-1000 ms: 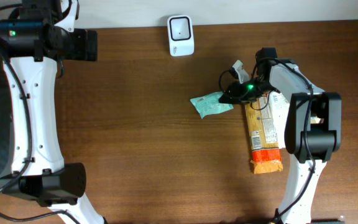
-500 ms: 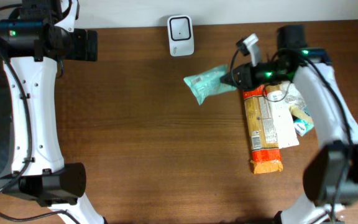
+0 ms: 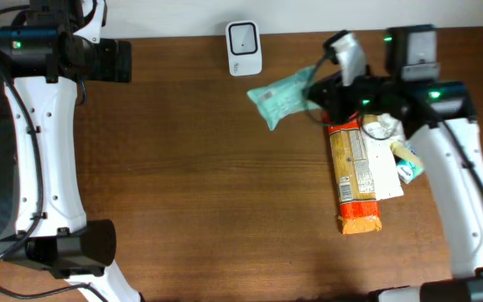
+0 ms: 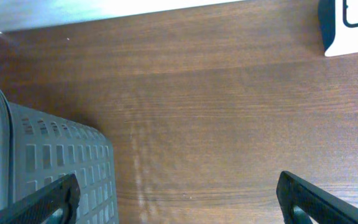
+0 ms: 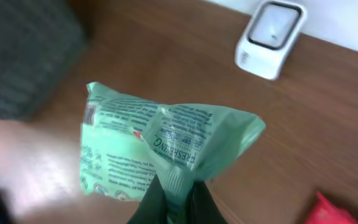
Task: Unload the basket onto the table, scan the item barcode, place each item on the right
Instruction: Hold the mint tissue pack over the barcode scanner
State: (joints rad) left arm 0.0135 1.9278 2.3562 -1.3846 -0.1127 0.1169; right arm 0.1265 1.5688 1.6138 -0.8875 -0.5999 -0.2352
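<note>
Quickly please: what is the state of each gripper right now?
Left gripper: open, holding nothing.
Right gripper: shut on the green packet.

Glossy crinkled green plastic pouch [image 5: 166, 152], matt dark wood-grain surface [image 3: 199, 184], smooth white plastic scanner [image 3: 244, 48], grey perforated plastic basket [image 4: 55, 162].

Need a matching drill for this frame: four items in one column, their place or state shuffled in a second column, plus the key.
Column 1
1. light green plastic packet
2. white box-shaped barcode scanner
3. long tan and orange snack package
4. grey slotted plastic basket

Column 2
A. lying flat on the brown wooden table
B. off to the far left, seen in the left wrist view
C. pinched in the shut right tool
D. standing alone at the table's back edge

Pairs: 1-C, 2-D, 3-A, 4-B
</note>
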